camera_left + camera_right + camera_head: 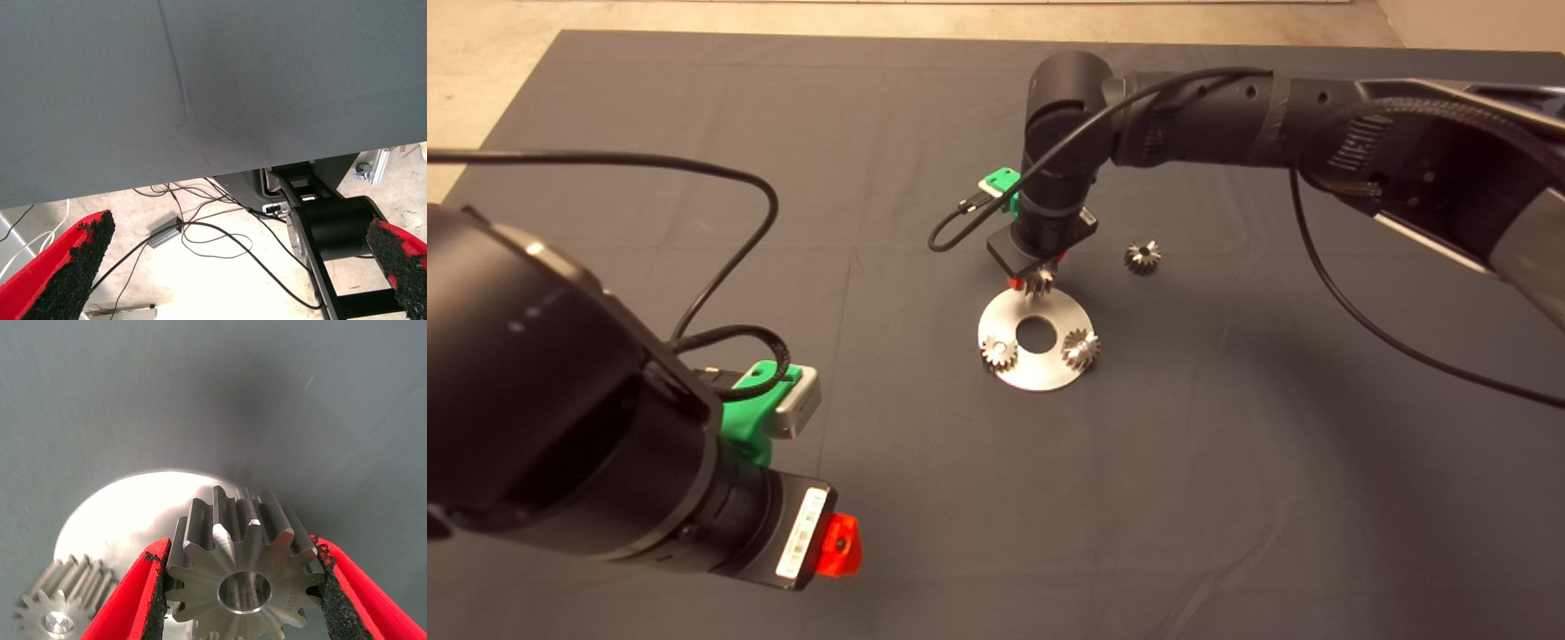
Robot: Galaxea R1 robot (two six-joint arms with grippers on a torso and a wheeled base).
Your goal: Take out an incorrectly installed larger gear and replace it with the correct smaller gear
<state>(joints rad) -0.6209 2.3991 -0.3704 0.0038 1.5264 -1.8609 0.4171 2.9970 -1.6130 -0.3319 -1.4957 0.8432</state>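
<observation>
**Right gripper pinches a gear at the disc's far rim**

The right gripper (1037, 277) hangs over the 12 o'clock edge of the round steel disc (1017, 311), which lies near the middle of the dark mat (1227, 462). Its red fingers (137, 600) pinch the larger gear (243, 577) from both sides, the black pads pressed against the teeth and the centre hole facing the wrist camera (whether the gear touches the disc cannot be told). Two other gears sit on the disc: one (999, 353) at about 7 o'clock and one (1080, 348) at about 4 o'clock, either side of the disc's centre hole. The smaller gear (1142, 257) lies on the mat off the disc, toward 2 o'clock from it, apart from the rim.

The left gripper (838, 544) waits at the lower left of the table. Its fingers (77, 263) are spread wide and hold nothing; its wrist view shows the mat's edge with cables on the floor beyond.
</observation>
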